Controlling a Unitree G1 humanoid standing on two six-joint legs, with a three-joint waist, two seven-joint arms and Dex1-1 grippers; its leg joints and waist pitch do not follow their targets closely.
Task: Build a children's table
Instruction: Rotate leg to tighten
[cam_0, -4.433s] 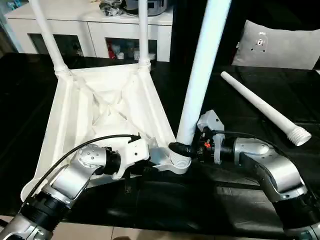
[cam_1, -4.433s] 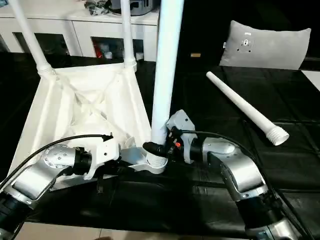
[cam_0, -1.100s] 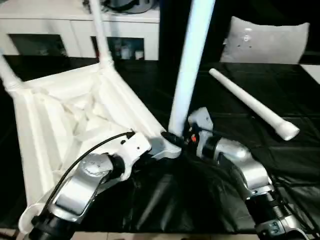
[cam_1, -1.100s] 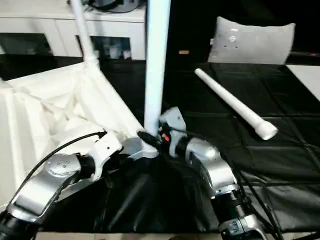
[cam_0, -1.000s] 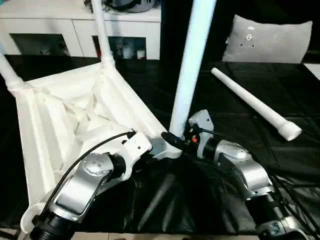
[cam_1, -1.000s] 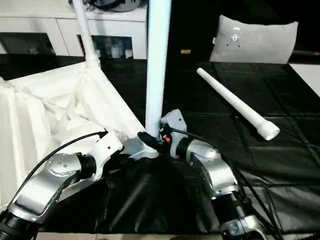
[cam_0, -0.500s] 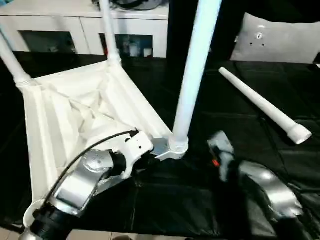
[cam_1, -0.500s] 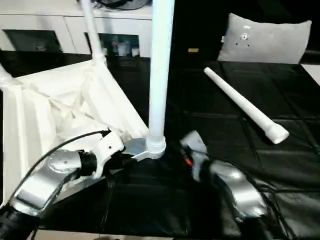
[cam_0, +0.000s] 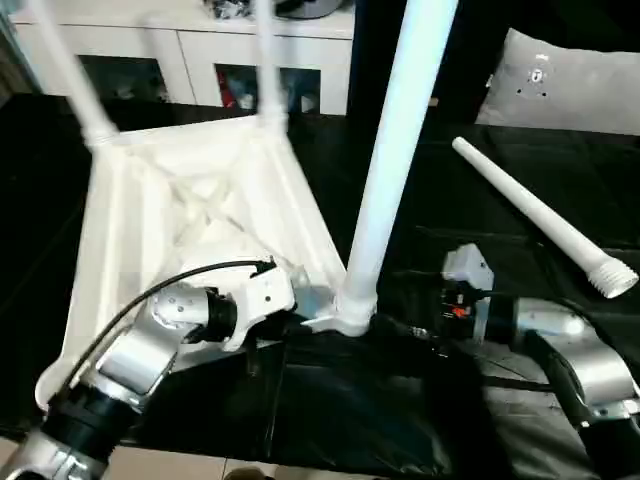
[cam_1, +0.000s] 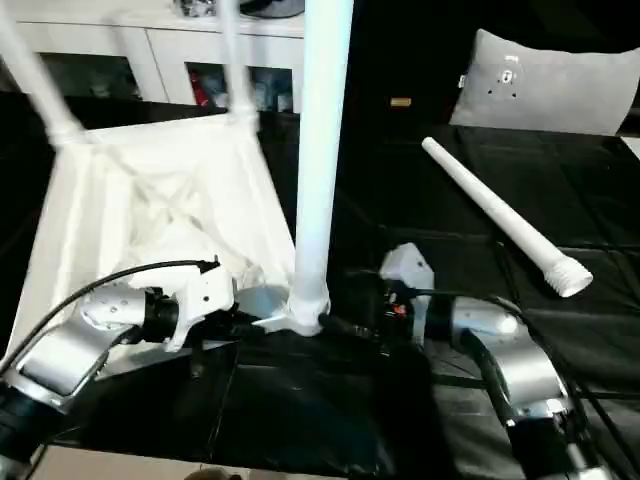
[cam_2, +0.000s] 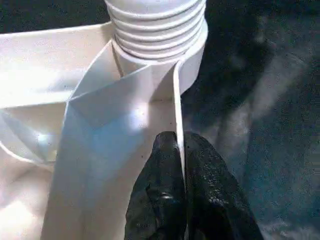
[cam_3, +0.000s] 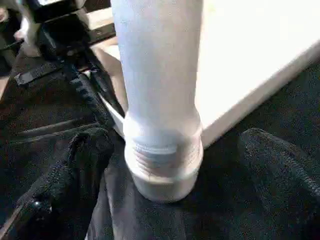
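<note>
Tabletop (cam_0: 190, 210) sits upside down at centre-left of the head views, ribbed underside up, on the black-covered surface (cam_0: 330, 420). We see three legs standing in its corner sockets: two at the far corners, upper left of frame, both motion-blurred and cut off by the top edge, and a third leg (cam_0: 395, 150) upright in the near corner socket (cam_0: 352, 312), also running out of the top of the frame. Fourth leg (cam_0: 540, 215) lies loose on the black surface at right, well apart from the top, threaded end toward lower right.

Our left gripper (cam_2: 180, 185) has its fingers (cam_2: 157, 190) together, clamped on a thin rim wall of the tabletop just beside the near socket; thread ridges of the third leg show above the socket collar in the left wrist view.

Our right gripper (cam_3: 170, 165) is spread wide, one finger (cam_3: 80, 165) on each side of the third leg's base, not touching it. In the head views it sits just right of the socket.

Around: grey cushion (cam_0: 570, 85) at upper right, white cabinet (cam_0: 190, 50) along the top, with clutter on it too blurred to identify. Left arm's black cable (cam_0: 160, 290) arcs over the forearm. Near-left corner of the tabletop is partly hidden behind our left forearm.
</note>
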